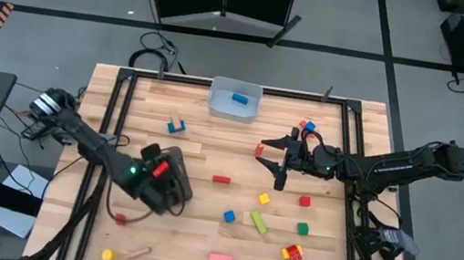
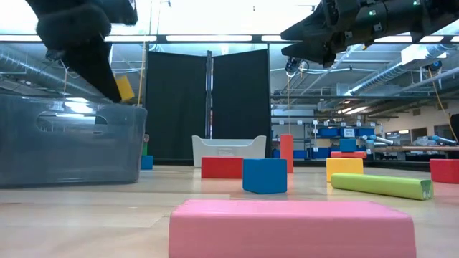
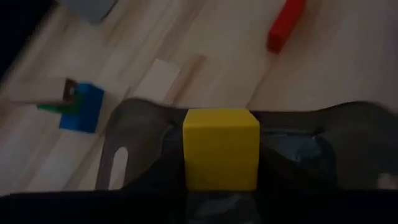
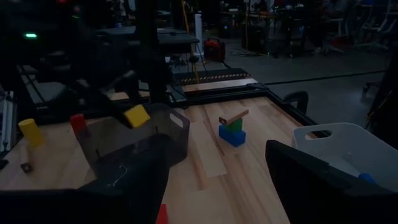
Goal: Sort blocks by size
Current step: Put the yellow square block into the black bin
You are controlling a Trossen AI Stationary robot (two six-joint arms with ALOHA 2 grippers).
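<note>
My left gripper [image 1: 161,170] hangs over the dark grey tray [image 1: 179,189] at the table's left, shut on a yellow cube [image 3: 221,155]. The low view shows that cube [image 2: 125,87] above the tray's wall [image 2: 68,140]. My right gripper [image 1: 270,154] hovers open and bare at the table's middle right, above the loose blocks. Lying flat on the wood are a red bar [image 1: 221,180], a blue cube [image 1: 228,215], a green bar [image 1: 258,222], a yellow cube [image 1: 264,198] and a pink bar [image 1: 219,258]. My left gripper pinches the yellow cube between its two fingers, at their free ends [image 2: 107,79]. The fingers slant down from the table's left side. The cube [image 4: 137,115] hangs tilted, lifted clear above the tray's open top. Which faces the pads are on stays hidden in the dark.
A light grey-blue bin [image 1: 235,100] with a blue block [image 1: 239,97] stands at the far edge. A blue block with a wooden piece [image 1: 176,125] sits far left. Red [image 1: 304,201] and green [image 1: 302,228] cubes lie at the right, a yellow round piece [image 1: 107,255] near left.
</note>
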